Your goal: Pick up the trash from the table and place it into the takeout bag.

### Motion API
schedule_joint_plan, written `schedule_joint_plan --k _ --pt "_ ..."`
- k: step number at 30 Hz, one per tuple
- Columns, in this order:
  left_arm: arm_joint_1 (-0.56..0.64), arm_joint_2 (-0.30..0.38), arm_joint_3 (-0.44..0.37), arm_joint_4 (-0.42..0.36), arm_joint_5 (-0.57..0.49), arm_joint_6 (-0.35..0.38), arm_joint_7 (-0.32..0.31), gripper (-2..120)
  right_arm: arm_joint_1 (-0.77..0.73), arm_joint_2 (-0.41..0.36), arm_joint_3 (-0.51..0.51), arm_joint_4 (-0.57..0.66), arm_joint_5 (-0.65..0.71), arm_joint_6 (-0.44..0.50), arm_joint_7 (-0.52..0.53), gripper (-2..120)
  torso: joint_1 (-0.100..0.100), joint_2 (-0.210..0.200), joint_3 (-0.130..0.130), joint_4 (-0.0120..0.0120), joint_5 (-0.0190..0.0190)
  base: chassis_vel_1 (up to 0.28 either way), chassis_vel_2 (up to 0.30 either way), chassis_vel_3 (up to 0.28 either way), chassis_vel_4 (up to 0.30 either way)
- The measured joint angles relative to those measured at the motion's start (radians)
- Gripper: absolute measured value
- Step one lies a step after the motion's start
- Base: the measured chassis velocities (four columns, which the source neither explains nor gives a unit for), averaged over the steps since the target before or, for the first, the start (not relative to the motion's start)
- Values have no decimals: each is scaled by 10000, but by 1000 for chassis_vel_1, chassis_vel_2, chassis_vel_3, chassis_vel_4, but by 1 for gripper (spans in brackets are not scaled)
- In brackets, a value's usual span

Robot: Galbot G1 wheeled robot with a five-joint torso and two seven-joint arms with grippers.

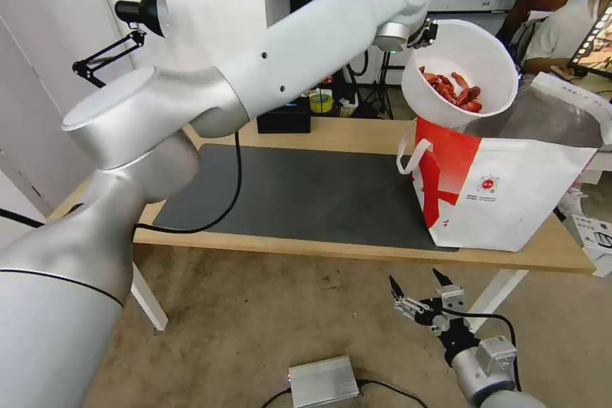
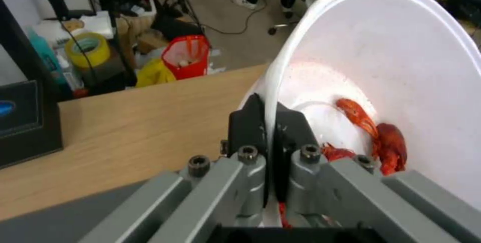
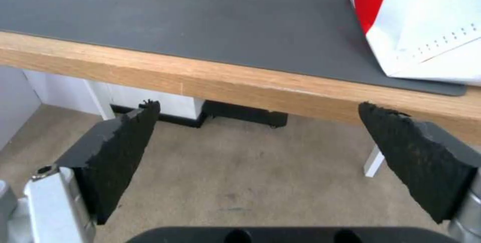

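Note:
My left gripper (image 2: 269,117) is shut on the rim of the white round bowl (image 1: 475,57), which is tilted steeply above the open top of the takeout bag (image 1: 510,197). Red crayfish shells (image 1: 456,90) lie in the bowl's low side, also seen as shells (image 2: 381,137) in the left wrist view. The white bag with its red panel stands at the right end of the table (image 1: 331,134), on the dark grey mat (image 1: 306,194). My right gripper (image 1: 417,287) hangs open below the table's front edge, holding nothing; its black pads (image 3: 120,149) stand wide apart.
A black rectangular box (image 1: 284,120) sits at the table's far edge, beside a yellow tape roll (image 1: 320,102). A black lamp (image 1: 137,19) stands at the far left. A silver box (image 1: 323,381) lies on the floor. People sit behind the bag at the far right.

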Motion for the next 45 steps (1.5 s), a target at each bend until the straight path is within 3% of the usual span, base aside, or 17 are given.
schedule_joint_plan --k 20,33,38,42,45 --pt "436 36 557 -956 1265 -28 -41 0 0 0 0 0 0 0 0 100 1 0 0 0 -1 0 0 0 0" --pt "509 45 764 -1352 1530 -29 -21 1 -1 0 -1 0 0 0 0 100 1 1 0 0 -1 0 0 0 0" --pt "486 47 688 -1485 1532 -29 -16 17 0 0 0 0 0 0 0 100 1 1 0 0 -1 0 0 0 0" --pt "411 50 577 -1497 1405 -25 -31 36 -1 0 0 0 0 0 0 100 2 1 0 0 -1 0 0 0 0" --pt "403 49 514 -1529 1279 -28 -36 41 0 0 0 0 0 0 0 100 1 1 0 0 -1 0 0 0 0"
